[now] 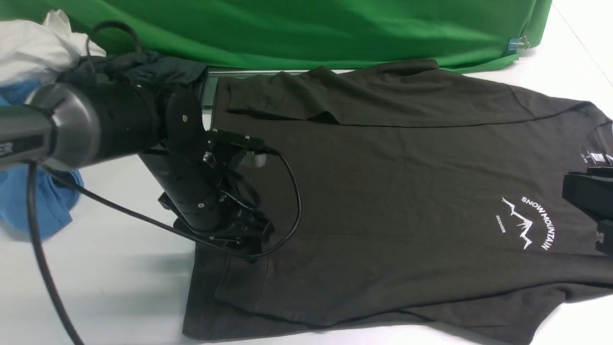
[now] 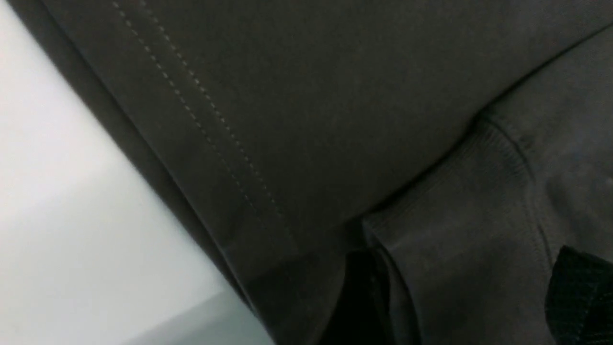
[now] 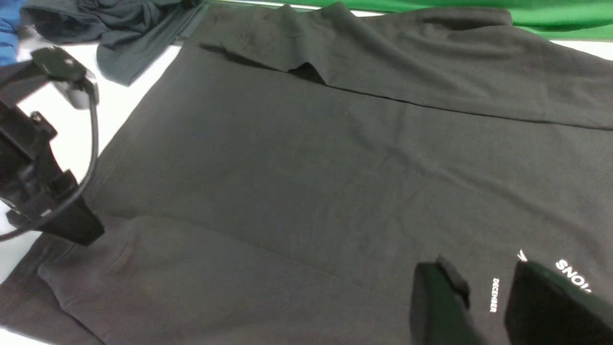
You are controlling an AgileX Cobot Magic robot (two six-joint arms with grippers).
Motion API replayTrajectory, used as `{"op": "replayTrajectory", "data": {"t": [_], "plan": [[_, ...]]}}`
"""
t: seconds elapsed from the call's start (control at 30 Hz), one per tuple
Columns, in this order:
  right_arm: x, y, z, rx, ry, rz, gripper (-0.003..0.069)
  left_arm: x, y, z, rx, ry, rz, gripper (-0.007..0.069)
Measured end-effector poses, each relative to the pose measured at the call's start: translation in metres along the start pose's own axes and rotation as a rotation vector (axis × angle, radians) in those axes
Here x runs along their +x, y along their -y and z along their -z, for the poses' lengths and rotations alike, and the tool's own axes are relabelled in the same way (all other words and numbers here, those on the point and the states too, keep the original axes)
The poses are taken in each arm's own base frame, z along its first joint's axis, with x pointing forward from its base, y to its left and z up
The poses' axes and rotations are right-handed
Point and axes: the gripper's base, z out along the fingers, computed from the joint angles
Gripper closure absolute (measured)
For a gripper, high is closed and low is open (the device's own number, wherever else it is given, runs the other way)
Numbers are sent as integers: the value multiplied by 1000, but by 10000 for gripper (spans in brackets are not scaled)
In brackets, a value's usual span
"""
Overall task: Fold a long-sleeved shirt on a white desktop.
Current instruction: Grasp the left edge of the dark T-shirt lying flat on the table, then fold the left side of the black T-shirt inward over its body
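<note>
The long-sleeved shirt lies flat on the white desktop, collar to the right, hem to the left, both sleeves folded over the body. Its "SNOW MOUNTAIN" print faces up. My left gripper is down at the near sleeve's cuff. In the left wrist view it stands open, its fingers straddling the ribbed sleeve cuff. My right gripper hovers open over the chest print, holding nothing; in the front view it sits at the right edge.
A dark teal-grey garment, a blue garment and a white cloth are piled at the back left. The green backdrop runs along the far edge. A silver hatch frame shows beside the hem. The left arm's cable loops over the shirt.
</note>
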Motion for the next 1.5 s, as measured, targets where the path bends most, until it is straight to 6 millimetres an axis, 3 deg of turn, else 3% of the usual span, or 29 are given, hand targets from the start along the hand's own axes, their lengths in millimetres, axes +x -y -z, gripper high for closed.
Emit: {"op": "replayTrajectory", "data": {"t": [0.2,0.33,0.43,0.7,0.77,1.03,1.23,1.5], "plan": [[0,0,0,0,0,0,420,-4,-2,-15,6,-4,-16,146],[0,0,0,0,1,4,420,-4,1,-20,41,-9,-27,219],[0,0,0,0,2,4,420,-5,1,-19,46,-7,-30,279],[0,0,0,0,3,4,419,-5,1,-19,44,-7,-39,563],[0,0,0,0,3,4,419,-5,1,-19,42,-7,-41,584],[0,0,0,0,3,4,419,-6,-7,-6,29,48,-26,588],[0,0,0,0,4,4,419,-22,-15,33,12,208,-47,588],[-1,0,0,-1,12,4,419,-43,-14,60,-20,331,-128,589]]}}
